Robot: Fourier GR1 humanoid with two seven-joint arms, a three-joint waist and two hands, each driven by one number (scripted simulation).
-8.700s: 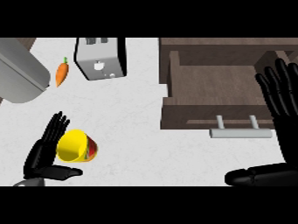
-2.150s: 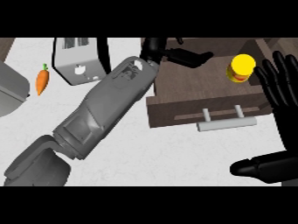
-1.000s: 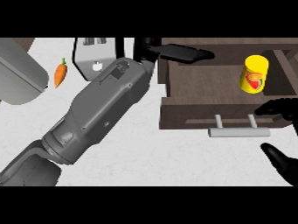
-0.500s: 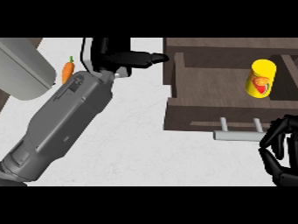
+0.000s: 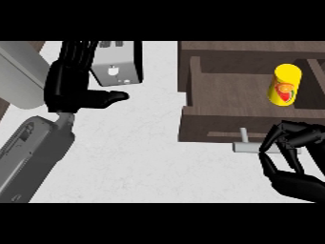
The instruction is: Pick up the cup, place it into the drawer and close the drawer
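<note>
Yellow cup (image 5: 286,85) in open drawer (image 5: 208,125) (upper right); right hand (image 5: 307,153) lower right, fingers curled, in front of handle (image 5: 245,147); left hand (image 5: 69,86) upper left, fingers straight.

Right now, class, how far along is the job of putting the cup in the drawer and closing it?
Done: the cup sits inside the drawer. In hand: the right hand moves in front of the drawer's handle. Left to do: pushing the open drawer shut. The left hand is open, holding nothing.

Silver toaster (image 5: 116,69) on white counter (image 5: 137,147), rounded grey object (image 5: 10,71) beside it.
</note>
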